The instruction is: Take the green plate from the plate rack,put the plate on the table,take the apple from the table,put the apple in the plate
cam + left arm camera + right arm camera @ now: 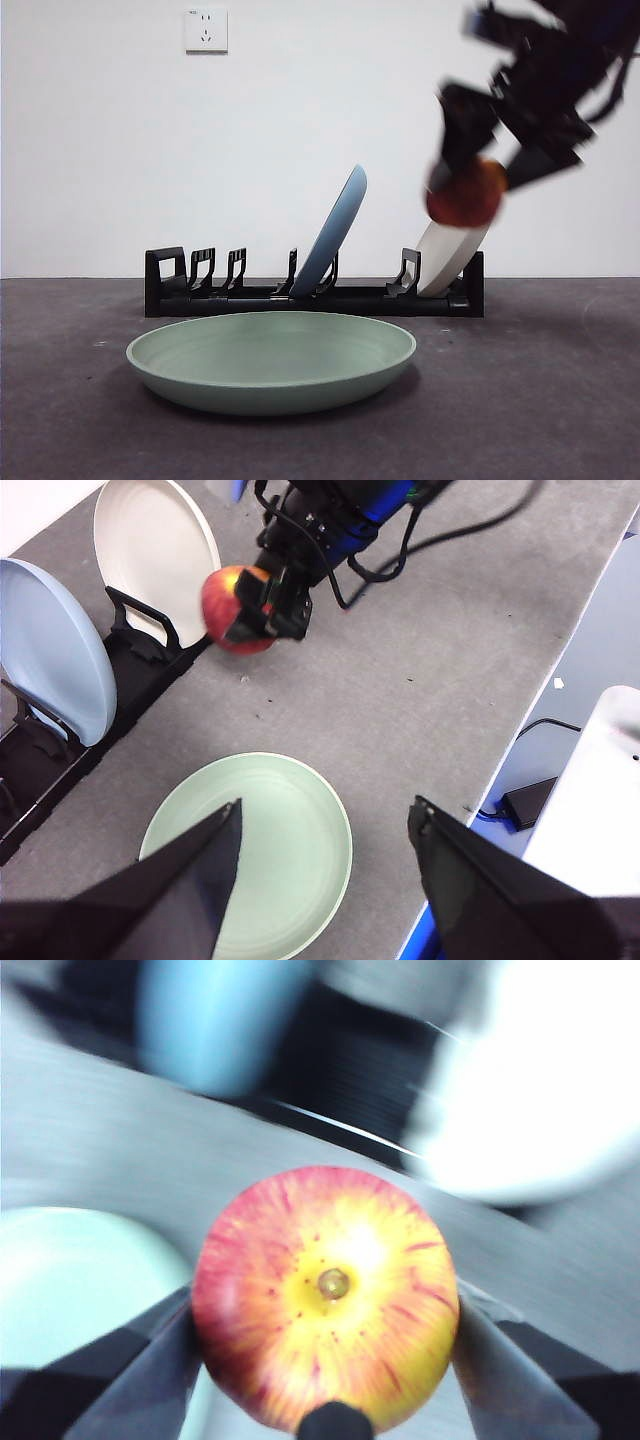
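Gripping the apple, my right gripper sits in the upper right of the front frame, blurred, jaws clamped on either side of the fruit, well above the table. Front view shows the apple's height off the surface and that it hangs in front of the cream-white plate, but not its markings. Right wrist view fills that in: apple centre frame, one end with its small brown dimple facing the camera, red rim with yellow streaked middle, dark jaws pressed on its left and right flanks; so its core axis runs along the camera's line of sight. Background there is smeared, only a pale green patch at lower left and blue and white blobs up top. Left wrist view gives the overhead layout: green plate flat on the table, open side up, in the lower centre; apple in the upper left, off to the side of the plate, not over it, near the plate rack. Blue plate and the white one stand leaning in the rack. My left gripper hangs above the green plate, jaws spread wide, holding nothing.
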Available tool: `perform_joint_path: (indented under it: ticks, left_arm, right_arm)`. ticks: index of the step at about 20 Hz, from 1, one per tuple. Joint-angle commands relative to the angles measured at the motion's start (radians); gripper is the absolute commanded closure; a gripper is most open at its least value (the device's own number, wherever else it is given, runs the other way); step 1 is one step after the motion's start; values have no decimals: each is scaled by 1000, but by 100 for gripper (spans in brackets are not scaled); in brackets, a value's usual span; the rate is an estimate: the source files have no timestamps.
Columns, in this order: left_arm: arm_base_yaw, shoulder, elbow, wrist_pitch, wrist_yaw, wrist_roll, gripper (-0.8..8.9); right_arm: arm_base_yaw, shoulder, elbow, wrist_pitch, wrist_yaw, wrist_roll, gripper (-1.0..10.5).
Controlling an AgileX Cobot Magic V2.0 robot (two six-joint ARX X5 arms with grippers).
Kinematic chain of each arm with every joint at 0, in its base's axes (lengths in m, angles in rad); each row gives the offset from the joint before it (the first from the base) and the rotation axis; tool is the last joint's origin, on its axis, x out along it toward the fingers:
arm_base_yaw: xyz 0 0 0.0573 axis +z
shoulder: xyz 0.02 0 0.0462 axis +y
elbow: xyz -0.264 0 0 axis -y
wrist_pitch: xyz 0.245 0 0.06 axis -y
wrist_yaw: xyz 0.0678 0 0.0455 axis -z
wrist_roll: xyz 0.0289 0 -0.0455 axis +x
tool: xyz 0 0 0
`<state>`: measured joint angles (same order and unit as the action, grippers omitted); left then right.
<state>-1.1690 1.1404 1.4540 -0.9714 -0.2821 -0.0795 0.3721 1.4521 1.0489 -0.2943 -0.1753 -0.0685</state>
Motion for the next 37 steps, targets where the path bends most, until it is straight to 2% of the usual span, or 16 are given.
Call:
perform_joint_path:
  ticks: [1,4,8,12,19,21,22,23,25,26,27,33,37]
  left_arm:
    - [-1,0,0,8,-3,-6,531]
    - [-1,0,0,4,-3,-6,531]
    - [-1,0,0,2,-2,-6,530]
    - [-1,0,0,-8,-2,-6,530]
    - [-1,0,0,-10,-4,-7,531]
    - [-1,0,0,-10,-4,-7,531]
    - [-1,0,0,-10,-4,-7,531]
    - [-1,0,0,-10,-4,-7,531]
    - [-1,0,0,-10,-4,-7,531]
    - [-1,0,0,-10,-3,-7,531]
    - [-1,0,0,-10,-3,-7,530]
    - [-1,0,0,-10,-4,-6,531]
    - [-1,0,0,-11,-4,-6,531]
  right_arm:
    - [108,-7,0,16,-8,34,959]
    - [250,39,0,52,-5,48,960]
    - [359,177,0,94,2,56,960]
    - [405,282,0,122,35,32,960]
    - [437,338,-1,120,56,21,960]
    - [445,338,-1,108,93,18,959]
    - [448,338,-1,100,101,17,935]
    - [447,338,-1,93,100,18,835]
    - [447,338,-1,76,101,18,452]
    - [447,338,0,76,101,19,295]
    - [447,335,0,77,101,19,267]
    - [447,214,0,50,101,23,267]
    - [447,39,0,-170,99,36,268]
